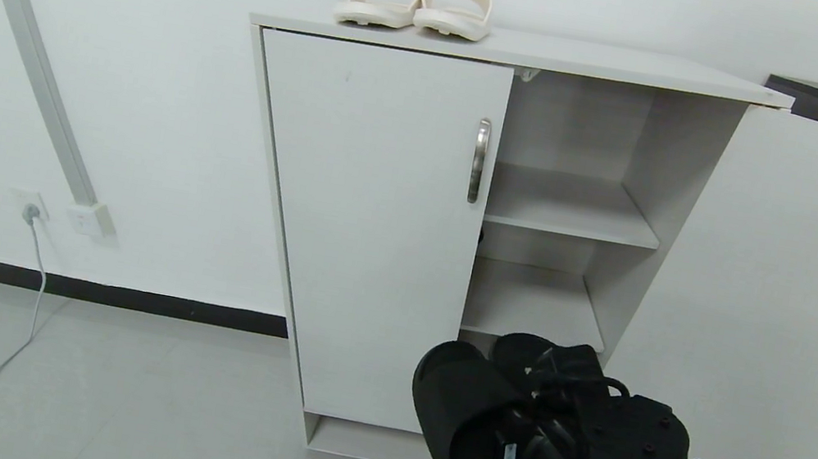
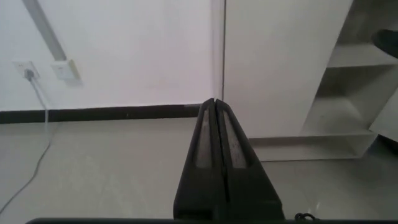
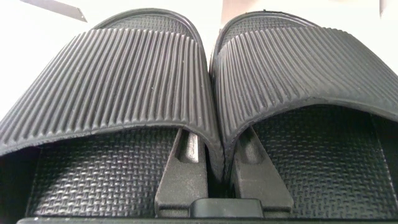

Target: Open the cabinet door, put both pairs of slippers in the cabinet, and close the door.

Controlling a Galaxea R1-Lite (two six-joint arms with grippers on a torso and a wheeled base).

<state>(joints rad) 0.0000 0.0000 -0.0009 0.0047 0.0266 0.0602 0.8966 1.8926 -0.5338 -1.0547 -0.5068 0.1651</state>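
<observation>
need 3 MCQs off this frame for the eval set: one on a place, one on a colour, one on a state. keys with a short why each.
1. Where is the pair of cream rubber slippers?
A. on the floor
B. on top of the white cabinet
C. on a shelf inside

2. What colour are the ribbed rubber slippers held by the right end effector?
A. black
B. cream
C. grey

3. The left end effector is:
A. open
B. shut on a slipper
C. shut, empty

Key:
1 B, the pair sits on the top panel.
2 A, both the head and right wrist views show them black.
3 C, it is closed tight with nothing in it.
</observation>
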